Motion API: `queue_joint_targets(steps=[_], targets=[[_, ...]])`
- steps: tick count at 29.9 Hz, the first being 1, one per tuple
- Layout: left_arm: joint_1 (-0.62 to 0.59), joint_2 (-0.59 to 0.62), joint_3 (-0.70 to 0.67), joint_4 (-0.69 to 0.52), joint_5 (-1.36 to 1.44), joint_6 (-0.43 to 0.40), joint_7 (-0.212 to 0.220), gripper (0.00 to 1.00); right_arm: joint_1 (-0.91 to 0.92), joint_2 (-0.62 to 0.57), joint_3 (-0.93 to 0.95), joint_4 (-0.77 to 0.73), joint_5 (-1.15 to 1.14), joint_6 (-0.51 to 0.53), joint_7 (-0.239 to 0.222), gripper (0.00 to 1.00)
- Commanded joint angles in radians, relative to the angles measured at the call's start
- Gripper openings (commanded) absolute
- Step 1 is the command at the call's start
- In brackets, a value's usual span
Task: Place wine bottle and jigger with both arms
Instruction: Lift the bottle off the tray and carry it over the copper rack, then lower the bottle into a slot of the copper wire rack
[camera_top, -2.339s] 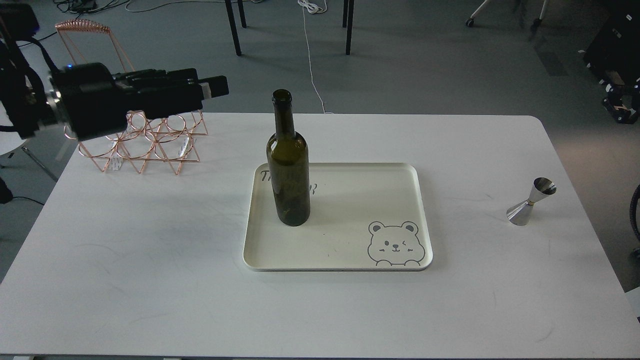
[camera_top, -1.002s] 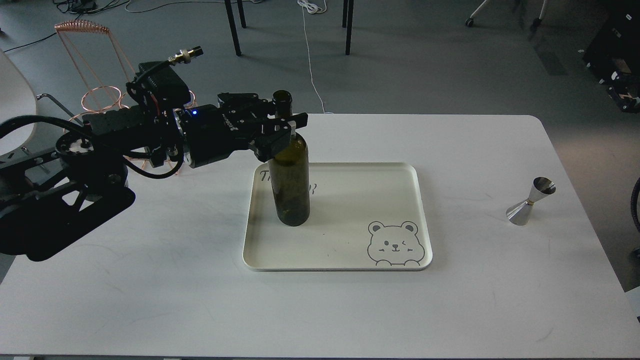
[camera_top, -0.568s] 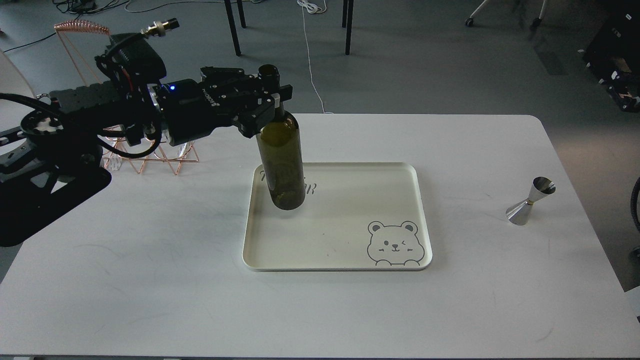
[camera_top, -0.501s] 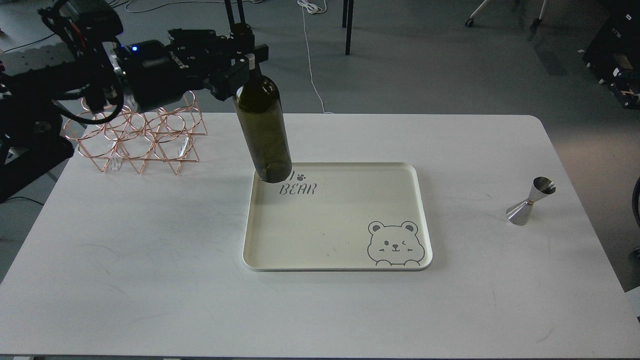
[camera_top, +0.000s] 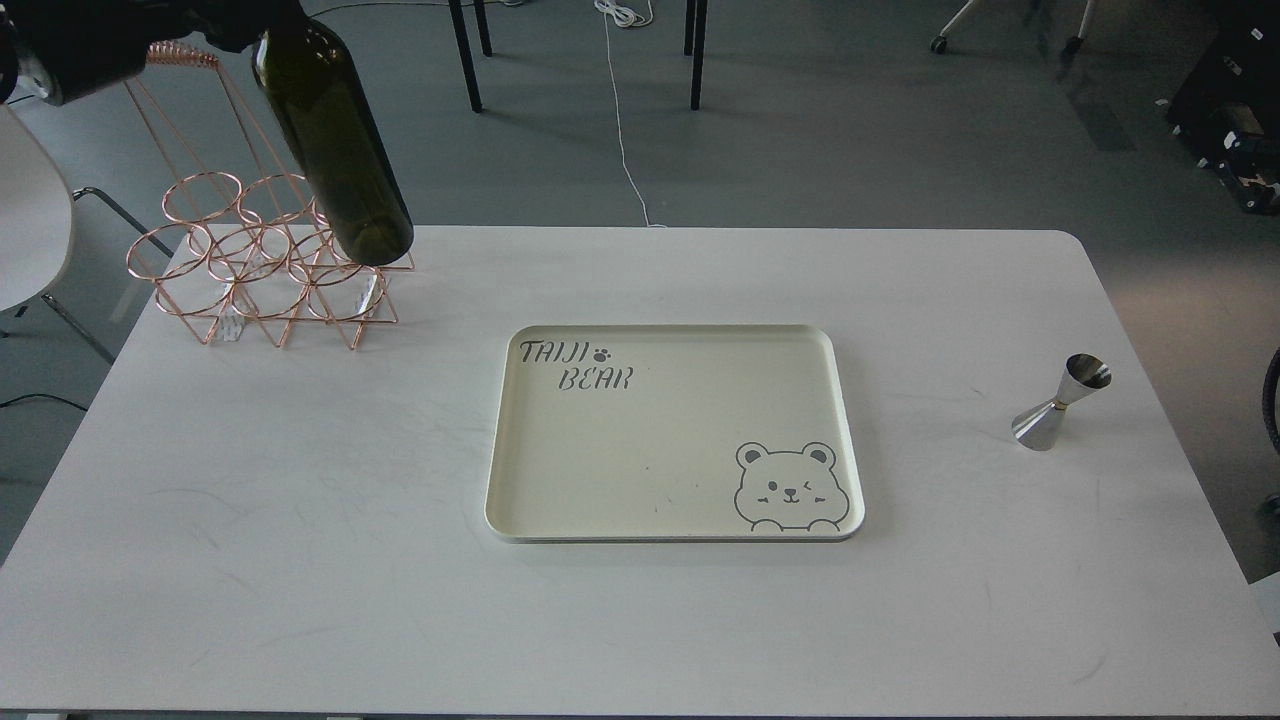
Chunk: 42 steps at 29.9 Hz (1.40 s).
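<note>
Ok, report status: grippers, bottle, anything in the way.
Grippers out of frame. Wine bottle airborne, tilted, above copper wire rack. Jigger upright on table, right of tray. Nothing obstructing.

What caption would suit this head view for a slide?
Wine bottle tilted in mid-air over the copper wire rack; cream bear tray bare, jigger waiting at right.

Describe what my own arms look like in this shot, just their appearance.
Very little of them shows. The left arm appears only as a bulky, matte black, rounded housing in the top left corner, cut off by the picture's edge. At the right edge, a curved black ribbed hose is probably part of the right arm. No markings, lights or separate fingers can be made out.
</note>
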Motion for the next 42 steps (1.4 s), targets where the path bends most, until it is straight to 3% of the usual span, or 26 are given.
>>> queue_joint_targets(steps=[1,19,29,35,42], targets=[[-0.005,-0.006,0.005,0.057,0.022,0.001,0.000,0.11,0.000,-0.004,0.000,-0.002,0.000,0.002,-0.001,0.98],[-0.002,-0.072,0.057,0.178,0.053,0.010,-0.011,0.13,-0.002,-0.001,-0.003,-0.002,0.000,0.003,-0.001,0.98],[0.006,-0.096,0.064,0.184,0.050,0.012,-0.005,0.14,-0.002,0.002,-0.003,0.002,0.000,0.003,-0.001,0.98],[0.009,-0.116,0.091,0.214,0.044,0.015,-0.005,0.18,-0.002,0.002,-0.003,0.002,0.000,0.003,-0.001,0.98],[0.010,-0.141,0.175,0.266,0.033,0.078,-0.008,0.28,-0.003,0.002,-0.005,0.002,0.000,0.003,-0.001,0.98]])
